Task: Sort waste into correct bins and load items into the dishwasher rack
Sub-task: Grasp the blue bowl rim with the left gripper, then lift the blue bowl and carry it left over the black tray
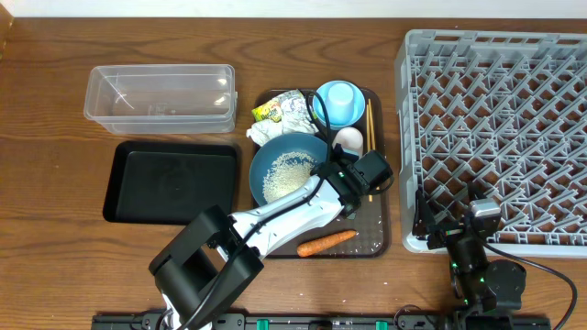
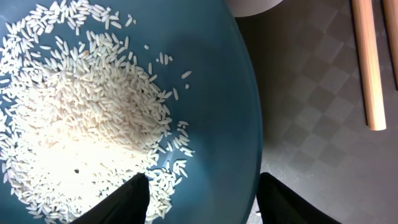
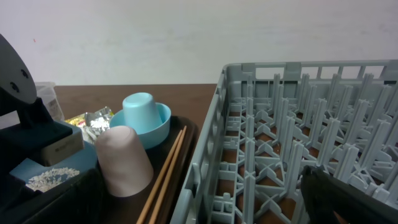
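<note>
The large dark blue bowl [image 1: 289, 170] holds loose white rice [image 1: 286, 174] on the brown serving tray [image 1: 376, 234]. My left gripper [image 1: 344, 179] is open at the bowl's right rim. In the left wrist view its fingers [image 2: 202, 199] straddle the rim of the bowl [image 2: 217, 93], one over the rice [image 2: 81, 112], one outside. The carrot [image 1: 326, 242] lies at the tray's front. The wrapper [image 1: 273, 111] and tissue [image 1: 275, 130] lie behind the bowl. The light blue cup [image 1: 341, 99] stands in the small bowl [image 1: 321, 110]. My right gripper [image 1: 449, 229] is open and empty at the rack's [image 1: 500, 137] front left corner.
The white cup [image 1: 348, 139] and chopsticks [image 1: 370, 124] lie right of the big bowl; both show in the right wrist view, the cup [image 3: 124, 158] beside the chopsticks [image 3: 165, 174]. The clear tub [image 1: 156, 96] and black tray [image 1: 170, 181] sit at the left.
</note>
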{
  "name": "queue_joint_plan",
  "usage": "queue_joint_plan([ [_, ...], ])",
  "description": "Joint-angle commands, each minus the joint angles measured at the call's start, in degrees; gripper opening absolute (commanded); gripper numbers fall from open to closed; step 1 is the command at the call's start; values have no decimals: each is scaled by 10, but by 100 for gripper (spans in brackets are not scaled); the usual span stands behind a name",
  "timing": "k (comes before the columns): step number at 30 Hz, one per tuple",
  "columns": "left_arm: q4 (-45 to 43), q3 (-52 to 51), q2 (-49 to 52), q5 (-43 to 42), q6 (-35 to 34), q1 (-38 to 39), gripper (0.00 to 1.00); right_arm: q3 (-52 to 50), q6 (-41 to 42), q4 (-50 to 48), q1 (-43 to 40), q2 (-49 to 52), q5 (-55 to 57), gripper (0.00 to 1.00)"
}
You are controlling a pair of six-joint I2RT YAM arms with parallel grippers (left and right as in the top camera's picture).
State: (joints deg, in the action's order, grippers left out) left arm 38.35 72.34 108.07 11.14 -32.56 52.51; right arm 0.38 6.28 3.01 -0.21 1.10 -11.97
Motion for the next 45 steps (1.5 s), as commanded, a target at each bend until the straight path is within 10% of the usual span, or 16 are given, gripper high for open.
queue_joint_plan([
  [1, 1, -9, 3, 4, -10, -3, 57, -1, -4, 2, -4, -1, 1, 99],
  [17, -3, -39, 3, -6, -10, -3, 43, -1, -4, 2, -4, -1, 1, 99],
  [27, -11, -25, -2, -6, -7, -3, 12, -1, -4, 2, -4, -1, 1, 99],
  [45, 22, -16, -116, 24, 19, -13, 6, -1, -4, 2, -4, -1, 1, 99],
])
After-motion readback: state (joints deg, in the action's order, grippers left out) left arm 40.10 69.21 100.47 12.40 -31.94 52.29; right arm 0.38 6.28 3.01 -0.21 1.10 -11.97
